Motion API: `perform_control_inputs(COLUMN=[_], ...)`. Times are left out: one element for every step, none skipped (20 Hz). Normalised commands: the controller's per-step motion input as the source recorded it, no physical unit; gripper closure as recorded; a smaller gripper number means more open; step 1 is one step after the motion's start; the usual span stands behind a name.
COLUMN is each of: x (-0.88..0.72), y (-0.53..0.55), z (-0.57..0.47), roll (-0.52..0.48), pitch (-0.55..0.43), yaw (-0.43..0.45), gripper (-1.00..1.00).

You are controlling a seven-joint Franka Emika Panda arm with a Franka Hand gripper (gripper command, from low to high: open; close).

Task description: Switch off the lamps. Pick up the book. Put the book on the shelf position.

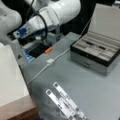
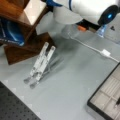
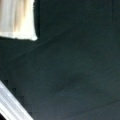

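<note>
At the table's far edge in a front view, the white robot arm [image 1: 47, 15] bends low over a dark opening beside a small orange block [image 1: 48, 50]. Its hand cannot be made out in any view, so whether the fingers are apart or together cannot be told. The wrist view shows only a dark surface, a pale patch at the top left corner and a pale strip at the bottom left corner.

The blue book [image 1: 10, 75] is inside the big dark reddish-brown wooden block that serves as the shelf position [image 1: 18, 108], at the table's left edge in that view. In a front view the block [image 2: 22, 53] shows its grain, with a glossy brown top [image 2: 28, 12] near the arm. Judging by this, the book already sits at its place. No lamps can be made out, so that step cannot be judged.

The grey table [image 1: 90, 90] is smooth and matt. On it lie a thin white cable [image 1: 50, 62] with an inline switch, two clear perforated strips [image 1: 65, 103] near the front edge, and a grey hinged case with compartments [image 1: 96, 51] standing open toward the right edge. Behind the table the room is dark.
</note>
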Motion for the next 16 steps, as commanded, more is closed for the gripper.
perform_control_inputs(x=[0.43, 0.47, 0.5, 0.52, 0.54, 0.55, 0.56, 0.55, 0.54, 0.53, 0.52, 0.49, 0.46, 0.46, 0.45, 0.42], y=[0.68, 0.69, 0.68, 0.62, 0.56, 0.51, 0.47, 0.43, 0.39, 0.36, 0.34, 0.3, 0.26, 0.27, 0.27, 0.26], z=[0.04, 0.04, 0.03, 0.02, 0.01, 0.0, -0.01, -0.01, 0.01, 0.02, 0.03, 0.04, 0.04, 0.04, 0.03, 0.03], roll=[0.168, 0.242, 0.302, 0.301, 0.349, 0.495, 0.566, 0.591, 0.55, 0.585, 0.587, 0.539, 0.551, 0.562, 0.558, 0.509], pitch=[-0.117, -0.167, -0.201, -0.194, -0.205, -0.268, -0.282, -0.269, -0.218, -0.206, -0.183, -0.139, -0.131, -0.134, -0.138, -0.11], yaw=[-0.431, -0.507, -0.559, -0.57, -0.598, -0.664, -0.697, -0.713, -0.687, -0.693, -0.676, -0.637, -0.619, -0.605, -0.581, -0.539], gripper=[-1.0, -1.0, -1.0, -1.0, -1.0, -1.0, -1.0, -1.0, -1.0, -1.0, -1.0, -1.0, -1.0, -1.0, -1.0, -1.0])
